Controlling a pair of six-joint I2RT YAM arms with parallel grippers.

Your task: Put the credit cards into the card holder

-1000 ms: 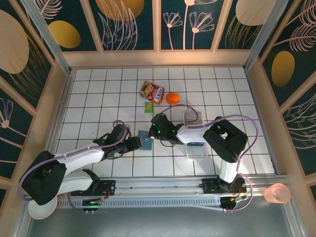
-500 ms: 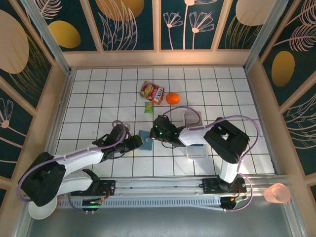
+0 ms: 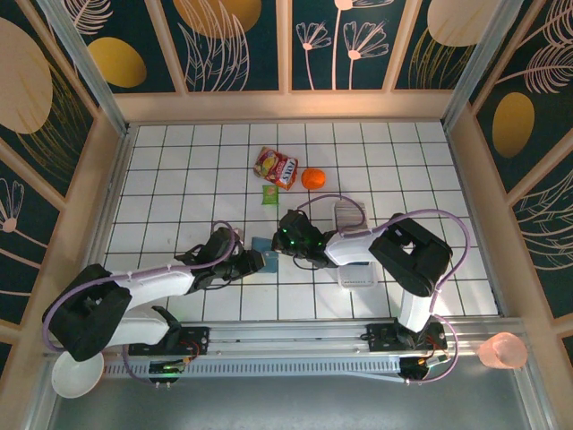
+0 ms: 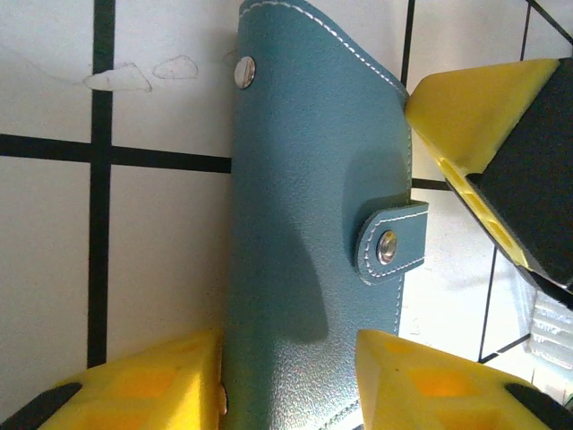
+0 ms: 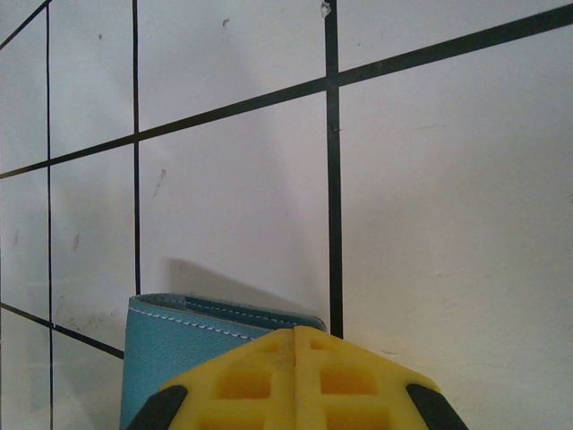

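Left gripper (image 4: 286,381) straddles the card holder (image 4: 304,224), its 2 fingers against the holder's long edges; pinching or merely close, I cannot tell. Right gripper (image 5: 295,358), closed tight, bears on the holder's edge. Risk: opposing pushes could skid or buckle the snapped-shut holder.

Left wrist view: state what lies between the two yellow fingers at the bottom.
The teal card holder, snap strap up, lies between the left gripper's fingers, as the left wrist view shows.
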